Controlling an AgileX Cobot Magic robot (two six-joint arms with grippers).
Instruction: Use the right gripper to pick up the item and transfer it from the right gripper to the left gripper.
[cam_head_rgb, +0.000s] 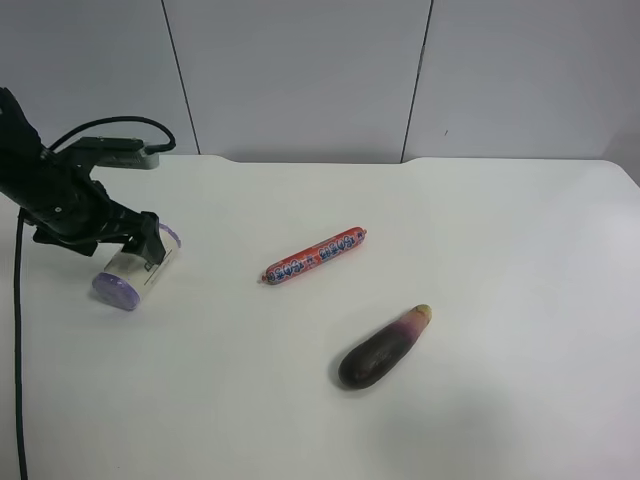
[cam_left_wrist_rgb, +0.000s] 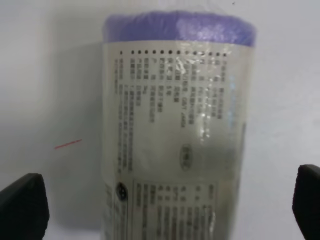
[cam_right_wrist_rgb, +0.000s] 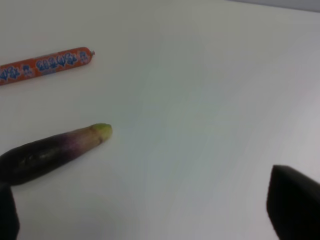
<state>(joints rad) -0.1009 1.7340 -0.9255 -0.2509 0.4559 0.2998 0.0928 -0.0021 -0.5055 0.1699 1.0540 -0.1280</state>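
The item (cam_head_rgb: 135, 272), a short fat roll with purple ends and a cream wrap printed with small dark text, lies on its side on the white counter (cam_head_rgb: 420, 420) toward the exterior high view's left edge, one purple end facing the camera. The left hand (cam_head_rgb: 150, 243), on the black arm at that view's left, sits right over the roll, with a loop of black cable arching above the arm. In the left wrist view the item (cam_left_wrist_rgb: 177, 135) fills the middle of the picture, its purple end at the top, and the left hand's (cam_left_wrist_rgb: 165, 210) two black fingertips (cam_left_wrist_rgb: 22, 207) stand spread wide, one on each side of the roll and both clear of it, so the roll lies between them ungripped. The right hand (cam_right_wrist_rgb: 150, 215) appears only in its own wrist view, where two dark fingertips (cam_right_wrist_rgb: 295, 205) sit far apart at the lower corners with bare counter between them; it is spread and holds nothing. Ahead of it lies the dark purple aubergine (cam_right_wrist_rgb: 50, 152) with a pale green tip, and beyond that the red sausage stick (cam_right_wrist_rgb: 45, 64). In the exterior high view the sausage stick (cam_head_rgb: 315, 256) lies near the counter's middle, well apart from the roll, and the aubergine (cam_head_rgb: 385, 348) lies nearer the camera.
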